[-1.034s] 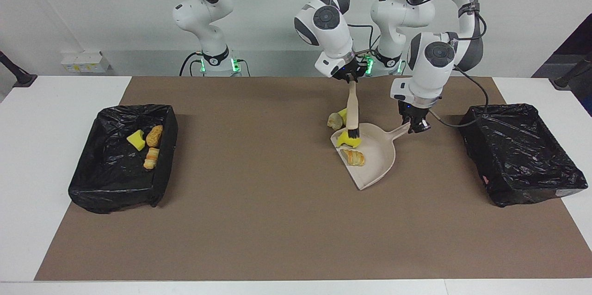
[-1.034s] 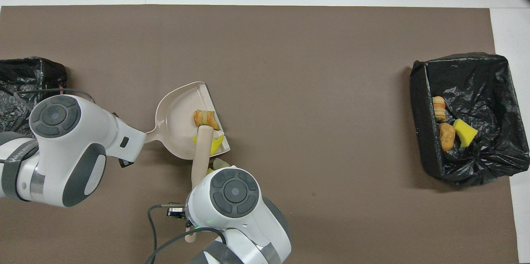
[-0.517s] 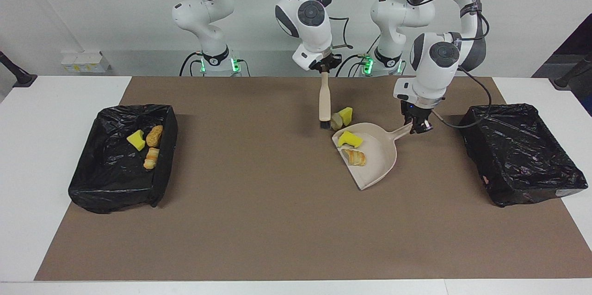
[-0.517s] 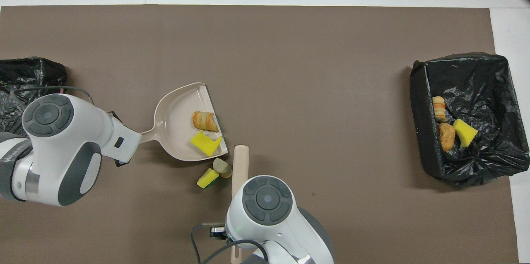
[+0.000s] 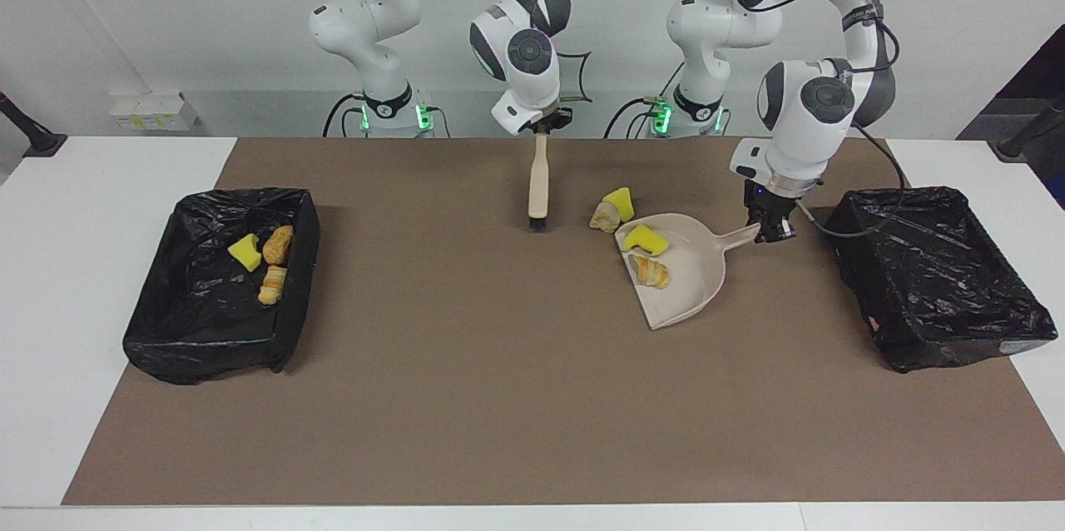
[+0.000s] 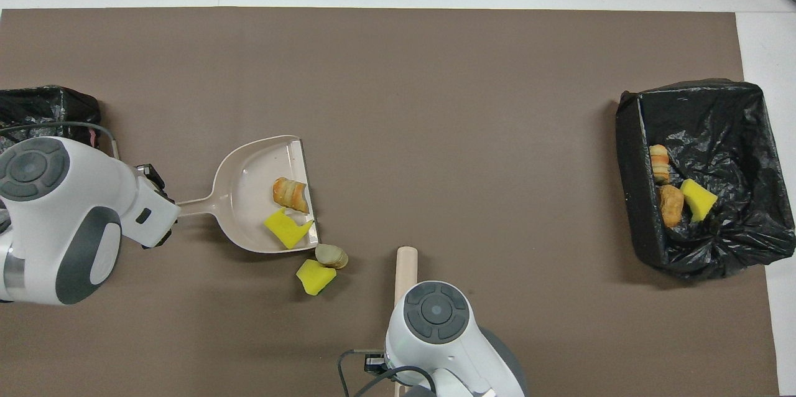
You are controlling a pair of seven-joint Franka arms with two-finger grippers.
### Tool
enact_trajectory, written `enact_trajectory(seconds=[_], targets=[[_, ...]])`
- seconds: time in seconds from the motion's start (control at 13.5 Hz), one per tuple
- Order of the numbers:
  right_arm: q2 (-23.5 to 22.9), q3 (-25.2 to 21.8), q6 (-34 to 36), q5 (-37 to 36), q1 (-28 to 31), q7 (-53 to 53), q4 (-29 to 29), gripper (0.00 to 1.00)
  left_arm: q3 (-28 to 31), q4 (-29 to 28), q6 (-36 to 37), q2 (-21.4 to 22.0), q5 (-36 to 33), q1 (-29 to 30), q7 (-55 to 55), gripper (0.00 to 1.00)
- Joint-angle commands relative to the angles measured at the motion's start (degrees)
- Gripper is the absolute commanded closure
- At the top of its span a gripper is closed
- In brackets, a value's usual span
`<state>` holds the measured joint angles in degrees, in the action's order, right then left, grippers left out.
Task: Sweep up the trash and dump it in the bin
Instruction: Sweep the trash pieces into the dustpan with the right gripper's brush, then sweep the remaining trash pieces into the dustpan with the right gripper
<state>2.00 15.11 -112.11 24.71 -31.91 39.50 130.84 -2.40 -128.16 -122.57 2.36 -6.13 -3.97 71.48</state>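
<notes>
Beige dustpan [image 5: 682, 277] holds 2 trash scraps [image 5: 647, 256]; 2 more [image 5: 611, 210] lie just beside its mouth.
Left gripper [image 5: 770, 227] clamps the dustpan handle, right gripper [image 5: 542, 128] grips the hanging brush [image 5: 539, 181]; 3 scraps [image 5: 262, 258] are in the bin [image 5: 162, 331] at the right arm's end.

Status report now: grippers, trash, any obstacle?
Left gripper shut on dustpan handle. Right gripper shut on brush. Two scraps beside pan. No obstacle.
</notes>
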Motion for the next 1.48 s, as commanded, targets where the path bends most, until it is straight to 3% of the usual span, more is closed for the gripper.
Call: enact_trajectory(seconds=[0.0, 0.22, 0.52, 0.89, 1.4], targets=[[0.28, 0.44, -1.89, -0.71, 0.27, -1.0, 1.0, 1.0, -0.24, -0.78, -1.27, 0.71, 0.94, 2.21, 5.5, 1.0], [-0.59, 0.71, -6.62, 0.16, 0.18, -0.39, 0.73, 1.0, -0.15, -1.57, -0.22, 1.85, 0.85, 3.62, 10.6, 1.0], [-0.94, 0.71, -6.98, 0.25, -1.05, 0.49, 0.73, 1.0, -0.07, -3.41, 2.86, 4.31, 0.59, 3.79, 15.78, 1.0], [-3.05, 0.62, -9.26, 0.25, -2.98, 2.6, 0.82, 1.0, -0.06, -6.49, 1.99, 6.33, -0.11, 4.15, 16.23, 1.0], [-4.55, 0.71, -11.29, 0.34, -2.55, 3.57, -0.06, 1.0, -0.06, -6.58, 1.9, 6.43, -0.11, 4.15, 15.44, 1.0]])
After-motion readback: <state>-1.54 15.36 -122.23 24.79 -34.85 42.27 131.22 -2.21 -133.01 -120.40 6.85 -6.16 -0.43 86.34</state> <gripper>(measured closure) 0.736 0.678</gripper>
